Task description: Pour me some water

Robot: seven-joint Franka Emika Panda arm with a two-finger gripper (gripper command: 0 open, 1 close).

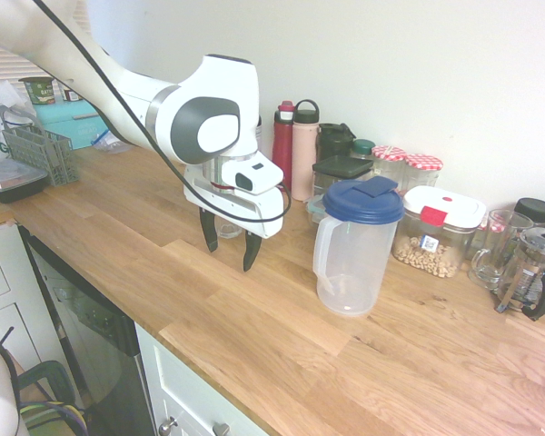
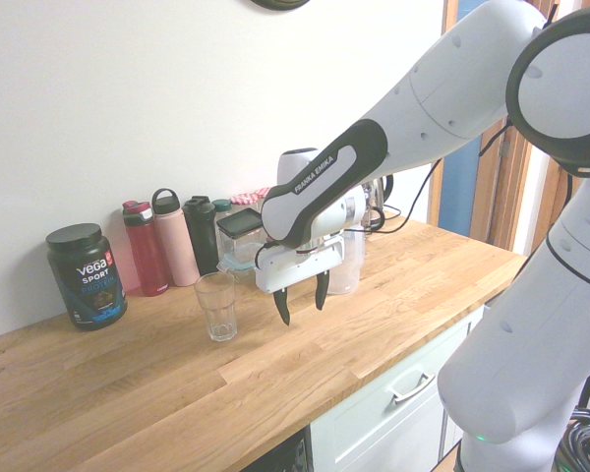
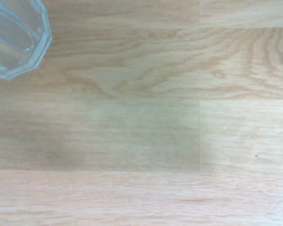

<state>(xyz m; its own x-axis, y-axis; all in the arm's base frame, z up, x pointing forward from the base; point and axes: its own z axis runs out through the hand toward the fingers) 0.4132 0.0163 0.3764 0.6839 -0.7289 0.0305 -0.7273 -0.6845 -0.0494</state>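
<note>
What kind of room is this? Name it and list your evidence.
Most likely a kitchen: a long wooden counter over white cabinets, a water jug beside food jars, and a dish rack at the far end.

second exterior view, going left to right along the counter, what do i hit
vega tub → red bottle → pink bottle → dark green bottle → drinking glass → hand, open and empty above the counter
</note>
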